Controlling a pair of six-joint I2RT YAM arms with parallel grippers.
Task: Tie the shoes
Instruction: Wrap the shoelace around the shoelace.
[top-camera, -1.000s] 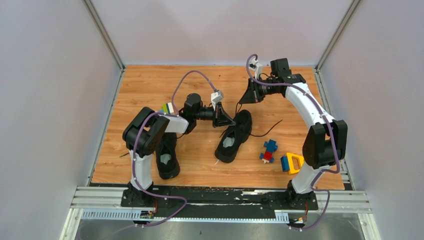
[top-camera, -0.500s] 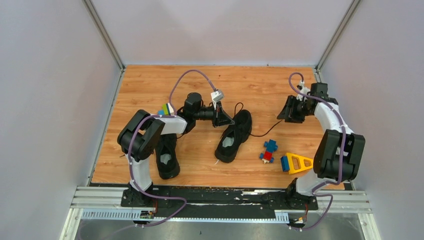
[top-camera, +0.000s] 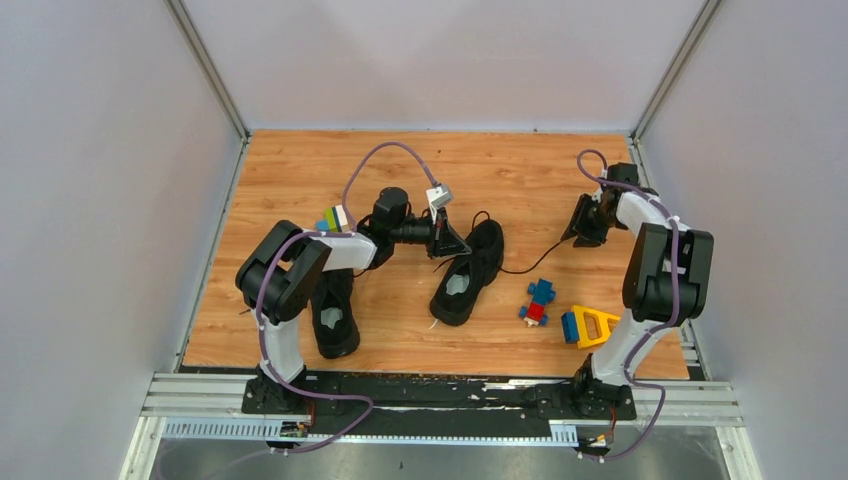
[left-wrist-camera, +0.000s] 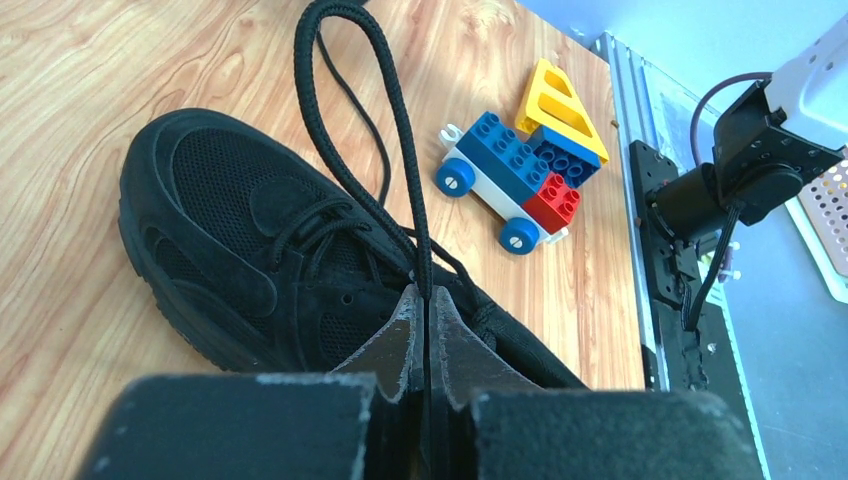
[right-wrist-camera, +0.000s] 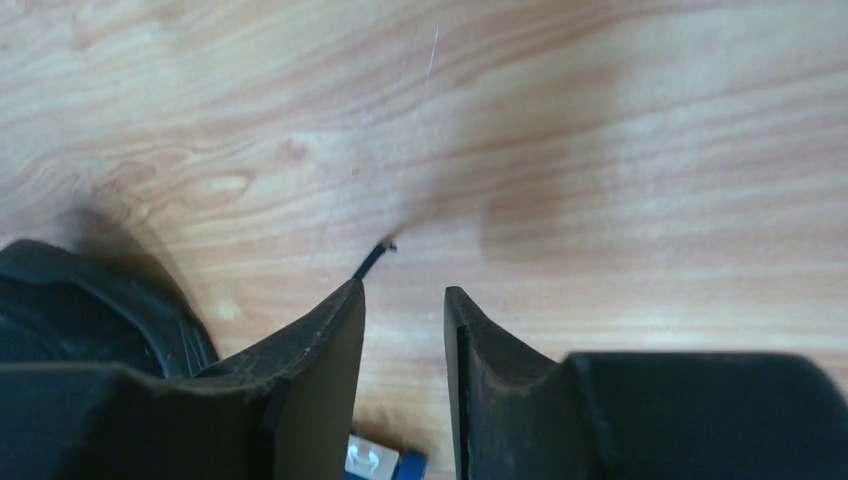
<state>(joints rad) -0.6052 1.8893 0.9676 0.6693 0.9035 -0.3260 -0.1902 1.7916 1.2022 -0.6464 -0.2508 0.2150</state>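
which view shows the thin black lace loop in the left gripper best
Left wrist view: the thin black lace loop runs large and sharp from the shut left gripper above the black fabric sneaker. Top external view shows it as a tiny loop by that shoe. Right wrist view shows only a loose lace end.

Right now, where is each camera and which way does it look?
Top: high behind, looking down on both arms, table, shoes.
Left wrist: on left arm, looking past shut jaws pinching a lace loop toward toy blocks.
Right wrist: on right arm, facing the table past open jaws.
Top and left wrist share the toy blocks.
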